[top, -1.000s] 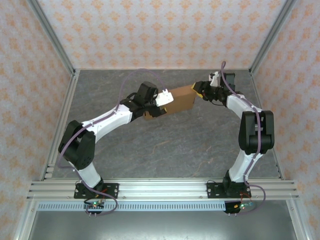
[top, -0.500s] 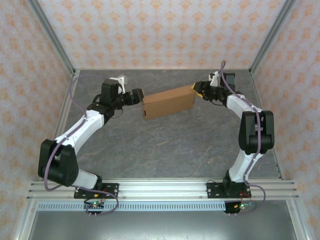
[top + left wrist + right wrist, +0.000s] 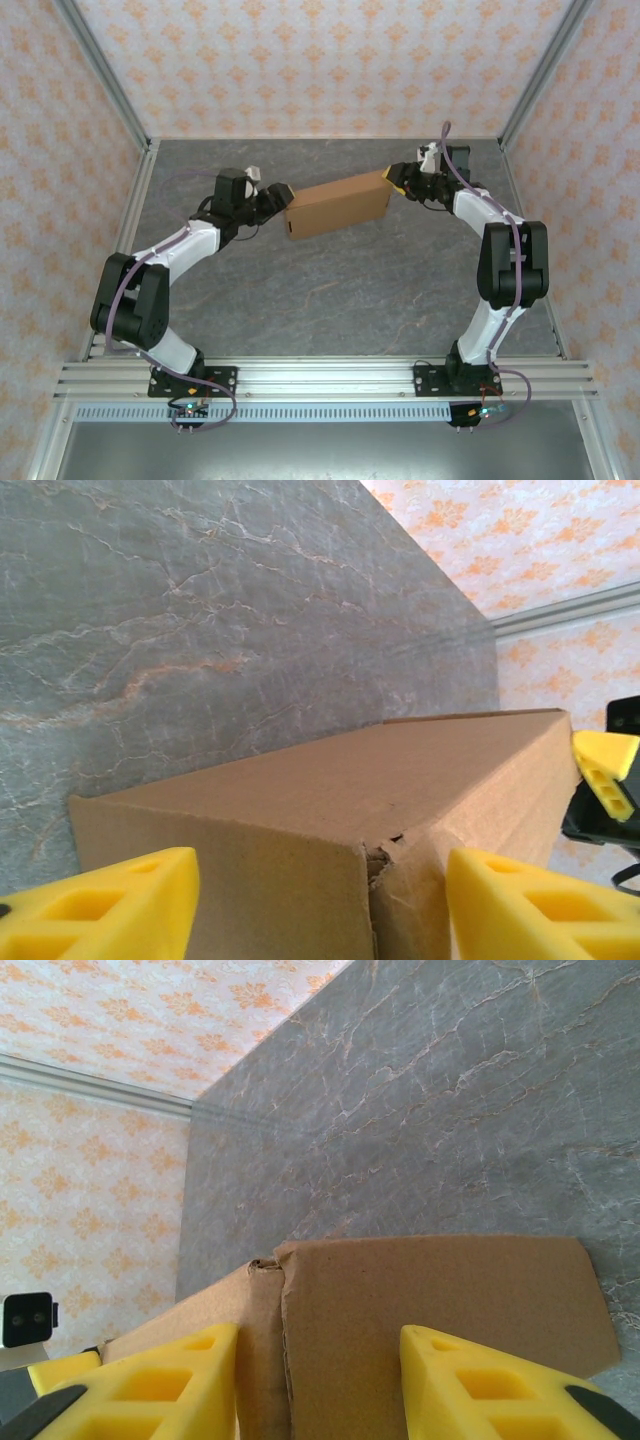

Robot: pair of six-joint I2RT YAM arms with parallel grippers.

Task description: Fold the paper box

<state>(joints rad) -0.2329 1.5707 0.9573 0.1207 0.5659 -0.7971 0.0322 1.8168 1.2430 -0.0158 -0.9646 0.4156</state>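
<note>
Left gripper (image 3: pixel 277 195) back at paper box (image 3: pixel 337 205)

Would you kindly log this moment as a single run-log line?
box: folded shut | right claw: gripping its right end | left claw: straddling its left end, grip unclear

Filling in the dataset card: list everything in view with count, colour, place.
paper box: one, brown, back middle of table, between the end effectors
table: one, grey marble, under everything
walls: three, orange-patterned, around table
rail: one, silver, near edge
left end effector: one, yellow fingers, straddling box's left end, grip unclear
right end effector: one, yellow fingers, clamped on box's right end
</note>
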